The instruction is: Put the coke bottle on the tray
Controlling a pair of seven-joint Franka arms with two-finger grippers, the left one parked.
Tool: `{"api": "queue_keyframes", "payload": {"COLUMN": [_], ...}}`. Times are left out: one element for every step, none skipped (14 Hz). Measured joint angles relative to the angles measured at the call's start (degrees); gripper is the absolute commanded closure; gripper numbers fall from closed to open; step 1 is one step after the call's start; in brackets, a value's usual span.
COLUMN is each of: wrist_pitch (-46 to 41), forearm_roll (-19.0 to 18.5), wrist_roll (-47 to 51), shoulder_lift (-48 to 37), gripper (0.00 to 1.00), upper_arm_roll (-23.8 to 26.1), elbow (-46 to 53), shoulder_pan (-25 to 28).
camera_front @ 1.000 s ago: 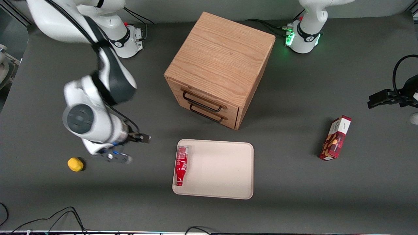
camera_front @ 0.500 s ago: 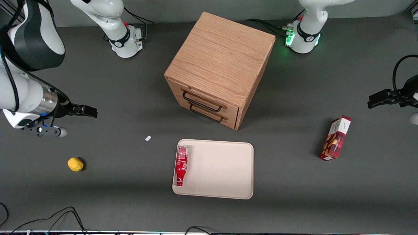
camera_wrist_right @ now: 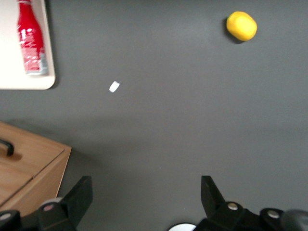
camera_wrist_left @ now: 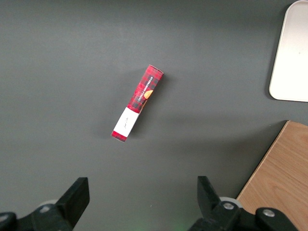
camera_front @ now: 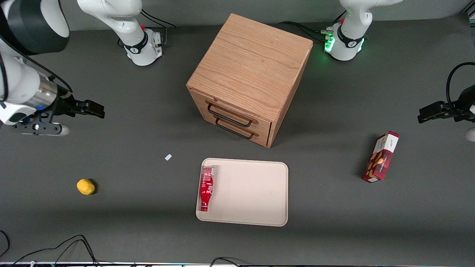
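Gripper (camera_front: 97, 108) of ours hangs empty, fingers spread wide. Coke bottle (camera_front: 205, 188) lies flat in the tray (camera_front: 252, 193), about 4 o'clock from us, its long axis running 12-to-6, so we'd call it done.

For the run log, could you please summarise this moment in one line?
coke bottle: lying on tray | gripper: open, empty, toward working arm's end

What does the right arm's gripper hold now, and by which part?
Nothing. The gripper is open and empty, toward the working arm's end of the table. The slim red coke bottle lies on the beige rectangular tray.
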Motion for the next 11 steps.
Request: {"api": "queue_keyframes", "payload": {"wrist_pitch": [-0.11, -0.10, -0.08, -0.04, -0.05, -0.06, -0.06, -0.06, -0.06, -0.06, -0.06], "forearm_roll": [0.75, 1.10, 1.29, 1.52, 1.67, 1.67, 1.47, 1.20, 1.01, 0.91, 0.87], "wrist_roll": [-1.46, -2.55, -3.18, -3.84, -4.79, -5.68, -6.22, -6.42, -6.45, -6.45, -6.45], "shoulder_lift": [-1.16, -2.57, -4.07, -5.48, -6.60, -7.34, -7.73, -7.77, -7.73, -7.73, -7.72], "gripper": [0.00, 0.00, 0.00, 0.00, 0.00, 0.00, 0.00, 0.00, 0.00, 0.00, 0.00], "upper_arm_roll": [-1.89, -4.69, -7.86, -10.64, -12.31, -12.88, -12.96, -12.94, -12.87, -12.79, -12.74], "elbow": [-0.76, -1.90, -3.11, -4.07, -4.70, -5.13, -5.46, -5.55, -5.61, -5.65, -5.69], "shoulder_pan": [1.14, 3.19, 5.55, 7.44, 8.32, 8.47, 8.48, 8.57, 8.68, 8.72, 8.72]}}
